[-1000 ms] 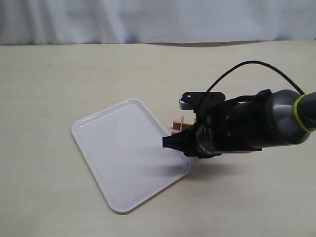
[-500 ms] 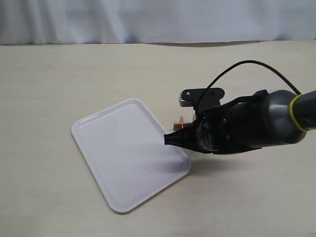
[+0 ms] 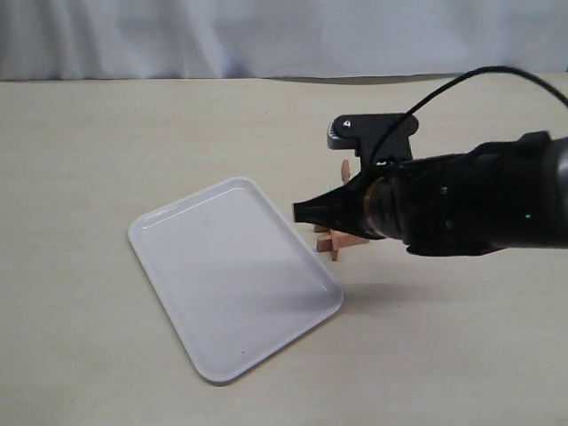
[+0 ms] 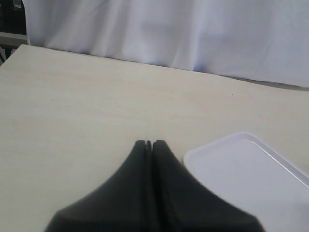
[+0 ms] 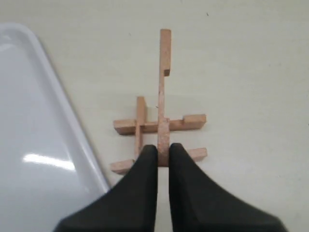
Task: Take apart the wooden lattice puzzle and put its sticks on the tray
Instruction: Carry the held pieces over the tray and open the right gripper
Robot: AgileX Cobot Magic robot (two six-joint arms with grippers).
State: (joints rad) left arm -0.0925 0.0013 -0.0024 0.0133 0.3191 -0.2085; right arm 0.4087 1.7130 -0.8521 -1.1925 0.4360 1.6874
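Observation:
The wooden lattice puzzle lies on the table just beside the white tray. My right gripper is shut on the near end of one stick. That stick juts far out of the grid, one notch bare, and is lifted clear of the two cross sticks. In the exterior view the right gripper hangs over the tray's right edge. The stick's tip shows behind it and the remaining sticks below. My left gripper is shut on nothing, near a tray corner.
A white curtain runs along the table's far edge. The pale tabletop stretches bare on the left and front. A black cable arcs over the right arm.
My right gripper has risen and moved away from the tray's corner, drawing one stick up out of the lattice. The other sticks now show below the gripper.

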